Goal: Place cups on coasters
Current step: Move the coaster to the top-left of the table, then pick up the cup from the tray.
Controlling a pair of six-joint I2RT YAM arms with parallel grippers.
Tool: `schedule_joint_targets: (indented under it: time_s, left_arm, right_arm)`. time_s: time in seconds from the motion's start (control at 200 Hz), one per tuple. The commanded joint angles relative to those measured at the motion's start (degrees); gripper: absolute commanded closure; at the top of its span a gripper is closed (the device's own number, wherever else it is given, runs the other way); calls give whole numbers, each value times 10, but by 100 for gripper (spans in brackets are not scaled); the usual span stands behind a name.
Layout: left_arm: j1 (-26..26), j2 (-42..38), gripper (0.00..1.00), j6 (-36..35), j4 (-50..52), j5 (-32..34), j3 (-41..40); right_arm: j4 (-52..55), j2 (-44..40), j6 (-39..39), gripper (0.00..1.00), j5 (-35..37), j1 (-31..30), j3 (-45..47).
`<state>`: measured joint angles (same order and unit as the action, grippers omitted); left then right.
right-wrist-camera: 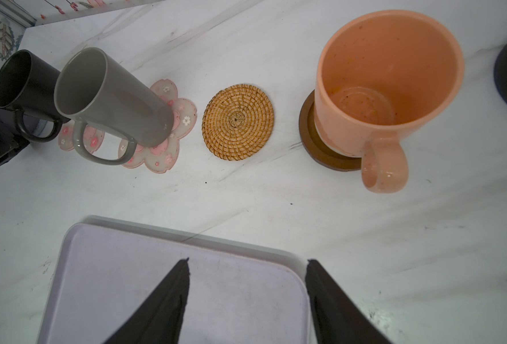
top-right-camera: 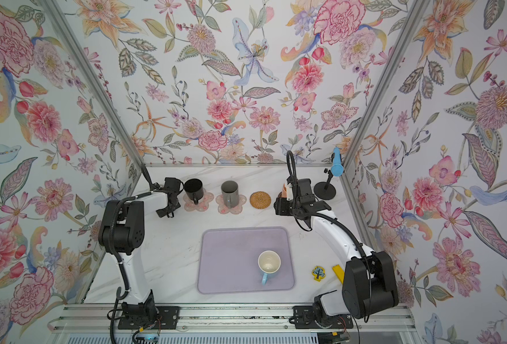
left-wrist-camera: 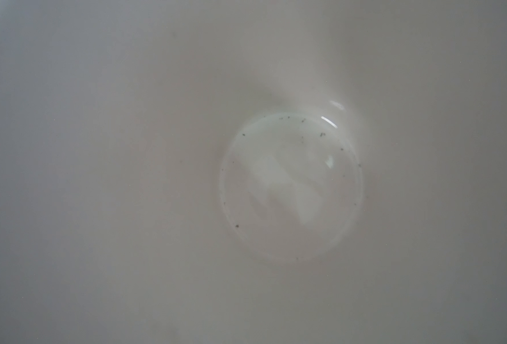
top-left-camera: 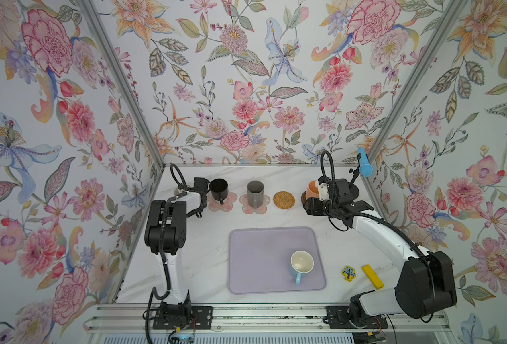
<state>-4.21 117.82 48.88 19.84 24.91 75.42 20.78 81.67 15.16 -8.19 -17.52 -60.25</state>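
Along the back stand a black cup and a grey cup, each on a pink flower coaster. A rattan coaster lies bare. The peach cup rests on a dark brown coaster. A light blue cup sits on the lavender mat. My right gripper hangs open and empty over the mat's corner, just in front of the peach cup. My left gripper is at the back left. Its wrist view is filled by a cup's cream inside, and its fingers are hidden.
A blue microphone on a black round stand base stands in the back right corner. A yellow block and a small blue-and-yellow tree piece lie right of the mat. Flowered walls close in three sides.
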Motion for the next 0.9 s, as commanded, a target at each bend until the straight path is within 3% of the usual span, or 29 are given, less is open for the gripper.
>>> schedule_joint_targets:
  time_s: [0.0,0.075,0.265,0.5,0.661,0.896]
  left_arm:
    - [-10,-28,100,-7,11,10,-10]
    - [-23,-77,97,-17,0,3,-36]
    - [-61,-210,69,-56,30,-30,-52]
    - [-64,-373,60,-89,77,-54,-72]
    - [-68,-436,53,-148,109,-128,-79]
    - [-125,-529,42,-221,96,-199,-120]
  right_arm:
    - [-3,0,-7,36,-5,3,6]
    - [-3,-4,-6,36,-5,3,6]
    - [-3,-9,2,36,-8,3,2]
    - [12,-32,4,36,5,-5,-6]
    - [49,-56,-3,36,26,-19,-7]
    - [87,-120,10,36,60,-44,4]
